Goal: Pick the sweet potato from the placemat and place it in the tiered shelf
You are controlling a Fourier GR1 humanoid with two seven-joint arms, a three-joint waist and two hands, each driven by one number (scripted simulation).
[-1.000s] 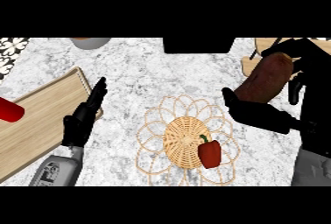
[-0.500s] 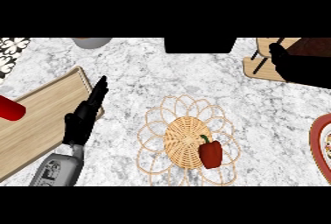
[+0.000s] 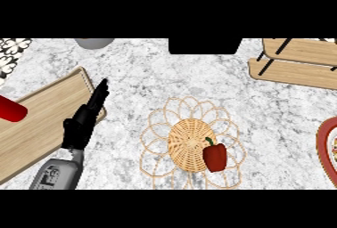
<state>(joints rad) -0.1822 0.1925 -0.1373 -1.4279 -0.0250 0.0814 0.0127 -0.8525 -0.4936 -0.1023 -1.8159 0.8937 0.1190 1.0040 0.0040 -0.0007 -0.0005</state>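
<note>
One hand in view: left hand (image 3: 82,124), fingers straight and relaxed, holding nothing, resting left of the placemat (image 3: 192,143) beside the wooden cutting board (image 3: 46,116). Right hand out of frame. Red bell pepper (image 3: 215,156) sits on the woven placemat, at its lower right. Sweet potato not visible anywhere; can't tell where it is. Tiered shelf (image 3: 296,62) up and right of the placemat, well apart. Red cylinder (image 3: 12,109) lies on the board. Red-rimmed plate (image 3: 325,144) at the edge right of the placemat. Grey bowl (image 3: 94,42) far up left.
</note>
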